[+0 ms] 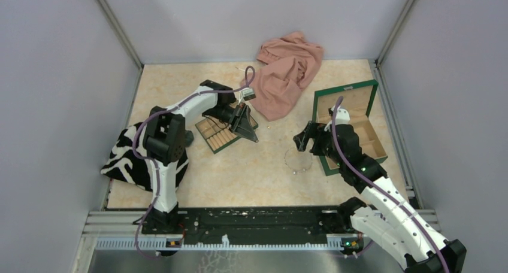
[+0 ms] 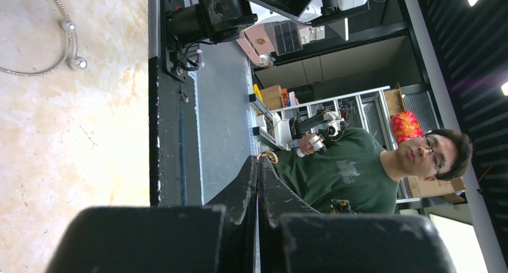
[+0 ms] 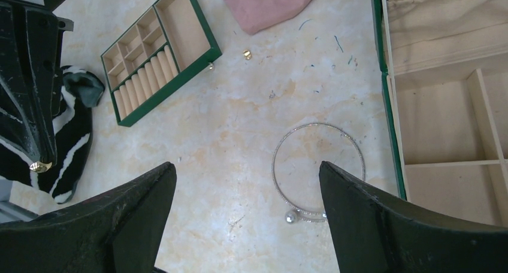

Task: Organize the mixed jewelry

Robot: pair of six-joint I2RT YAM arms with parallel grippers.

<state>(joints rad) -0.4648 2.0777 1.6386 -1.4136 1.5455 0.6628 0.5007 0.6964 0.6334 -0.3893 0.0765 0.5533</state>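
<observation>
The silvery-white chain loop (image 3: 276,159) with bead ends (image 3: 292,217) lies flat on the marble table, just left of the green box. It also shows in the top view (image 1: 298,161) and the left wrist view (image 2: 36,72). My right gripper (image 3: 247,165) is open and empty above it; the loop sits under the right finger (image 3: 371,219). My left gripper (image 2: 259,160) is shut on a tiny gold-coloured piece (image 2: 268,156), held in the air beside the slotted tray (image 1: 211,135). Two gold specks (image 3: 247,54) lie on the table near the tray (image 3: 159,51).
The open green compartment box (image 1: 345,93) stands at the right. A pink cloth (image 1: 287,72) lies at the back and a zebra-patterned cloth (image 1: 129,159) at the left. Grey walls enclose the table, and the arms' base rail (image 1: 251,219) runs along the near edge.
</observation>
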